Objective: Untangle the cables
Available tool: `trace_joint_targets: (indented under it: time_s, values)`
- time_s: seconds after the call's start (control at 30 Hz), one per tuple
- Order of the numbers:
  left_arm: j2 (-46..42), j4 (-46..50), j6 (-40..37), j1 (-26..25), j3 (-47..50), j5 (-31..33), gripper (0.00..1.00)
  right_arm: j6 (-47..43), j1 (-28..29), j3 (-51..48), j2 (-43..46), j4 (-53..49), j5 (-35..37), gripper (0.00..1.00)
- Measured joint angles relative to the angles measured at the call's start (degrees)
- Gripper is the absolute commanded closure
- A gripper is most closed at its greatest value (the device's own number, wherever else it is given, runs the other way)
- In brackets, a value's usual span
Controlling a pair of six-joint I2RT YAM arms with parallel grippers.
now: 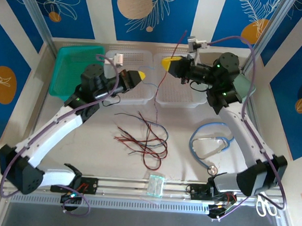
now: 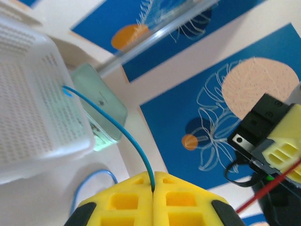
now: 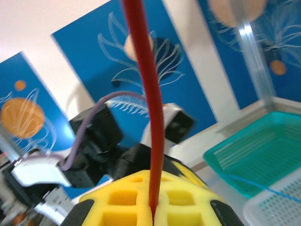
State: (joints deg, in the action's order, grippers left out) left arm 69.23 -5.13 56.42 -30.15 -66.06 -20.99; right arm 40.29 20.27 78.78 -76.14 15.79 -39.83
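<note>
Red cable (image 3: 154, 122) upright from clamped right gripper (image 3: 153, 212), blue cable (image 2: 127, 134) arcing from clamped left gripper (image 2: 154, 186)

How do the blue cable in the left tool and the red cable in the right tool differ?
The blue cable bends in an arc out of the left tool; the red cable leaves the right tool almost straight. The blue one leads to the white basket, the red one hangs toward the tangle on the table. Both are pinched in shut tools.
</note>
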Motion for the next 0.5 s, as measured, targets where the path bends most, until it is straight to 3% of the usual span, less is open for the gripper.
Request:
trace_joint_targets:
  time_s: [0.2,0.33,0.5]
  values:
    - [-11.1,0.3,-3.6,0.5,5.7,13.2,1.00,-0.8,-0.1,-5.2,10.5,-9.4,19.2,1.00]
    - [-18.0,2.1,-5.3,0.5,9.0,25.5,1.00,-1.6,-1.0,-6.5,15.2,-15.4,33.1,1.00]
    - [-27.8,4.2,-5.5,0.5,16.0,40.5,1.00,-1.5,-3.5,-8.4,19.8,-21.0,45.2,1.00]
